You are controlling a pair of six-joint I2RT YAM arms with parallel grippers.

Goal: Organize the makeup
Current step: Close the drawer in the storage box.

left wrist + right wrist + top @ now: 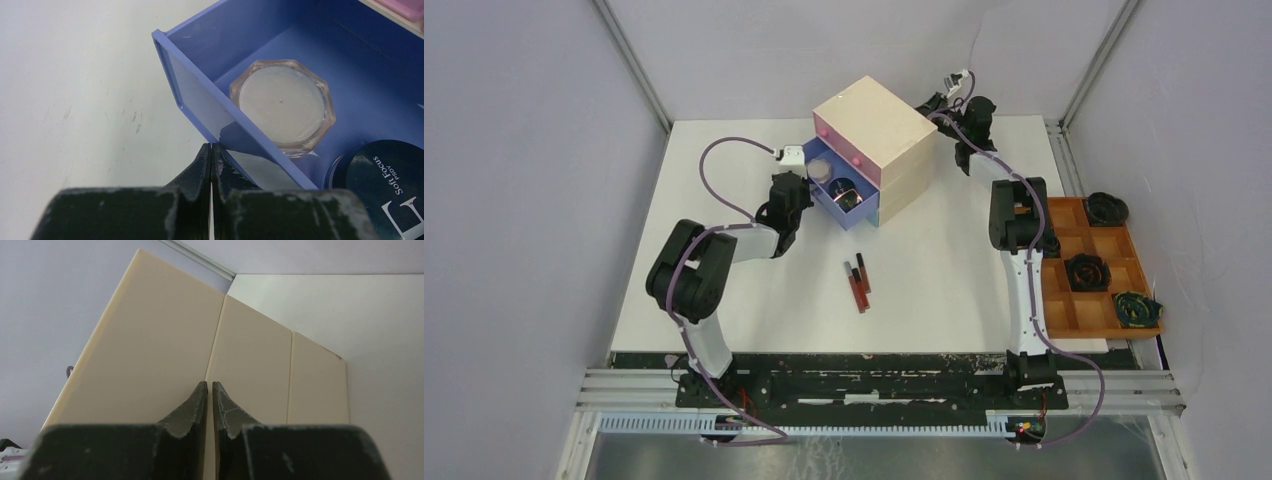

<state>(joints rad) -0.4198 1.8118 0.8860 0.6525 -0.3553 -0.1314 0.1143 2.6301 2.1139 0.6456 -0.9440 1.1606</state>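
Observation:
The blue drawer (849, 213) of the beige box (879, 140) stands pulled out. In it lie the pale octagonal jar (281, 102) and the round dark-blue compact (387, 185). My left gripper (212, 146) is shut and empty, its tips against the drawer's front wall (205, 112); it shows in the top view (794, 190). My right gripper (209, 385) is shut and empty, tips at the back of the beige box (165, 350). It is behind the box in the top view (936, 103). Slim red and black tubes (858, 281) lie on the table in front of the drawer.
An orange-brown tray (1104, 270) with dark coiled items stands at the right edge of the white table (724, 290). The pink drawer front (844, 143) on the box is shut. Grey walls close off the back and sides.

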